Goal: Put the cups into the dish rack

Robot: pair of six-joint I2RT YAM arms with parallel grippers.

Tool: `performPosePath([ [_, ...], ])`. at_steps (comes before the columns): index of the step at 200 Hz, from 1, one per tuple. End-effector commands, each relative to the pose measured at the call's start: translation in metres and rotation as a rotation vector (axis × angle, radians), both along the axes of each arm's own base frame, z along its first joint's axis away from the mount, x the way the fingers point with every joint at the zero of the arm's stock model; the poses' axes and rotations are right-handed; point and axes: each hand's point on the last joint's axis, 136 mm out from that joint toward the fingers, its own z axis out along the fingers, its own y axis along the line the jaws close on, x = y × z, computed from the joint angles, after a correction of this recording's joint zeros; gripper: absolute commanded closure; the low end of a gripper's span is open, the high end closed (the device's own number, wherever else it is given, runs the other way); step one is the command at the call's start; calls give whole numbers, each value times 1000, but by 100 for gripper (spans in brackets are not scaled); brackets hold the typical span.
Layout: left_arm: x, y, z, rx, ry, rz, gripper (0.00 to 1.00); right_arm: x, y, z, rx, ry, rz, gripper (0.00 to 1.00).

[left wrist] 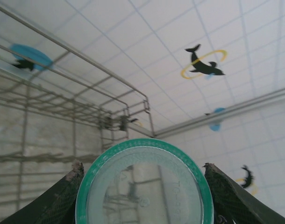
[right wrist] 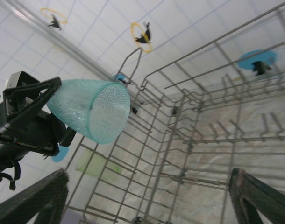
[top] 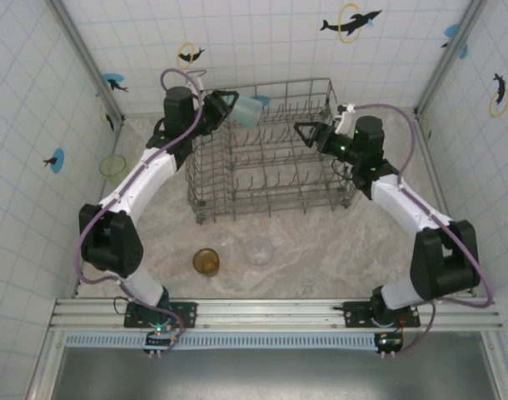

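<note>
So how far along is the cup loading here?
Nothing looks loaded in the dish rack yet. In hand: the left gripper holds the teal cup at the rack's far left corner; the right gripper is open and empty. Left: the amber cup, clear cup and green cup on the table.

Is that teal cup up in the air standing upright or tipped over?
Tipped on its side: the teal cup lies horizontal, its open mouth facing sideways toward the dish rack.
</note>
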Motion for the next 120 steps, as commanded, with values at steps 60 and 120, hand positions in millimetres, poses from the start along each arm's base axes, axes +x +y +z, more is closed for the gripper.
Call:
performPosePath([
  [60,53,-9,-29,482,-73,94,100,-40,-58,-30,-296,5,-185,0],
  [120,62,-34,-55,672,-99,99,100,-59,-77,-41,-385,10,-232,0],
])
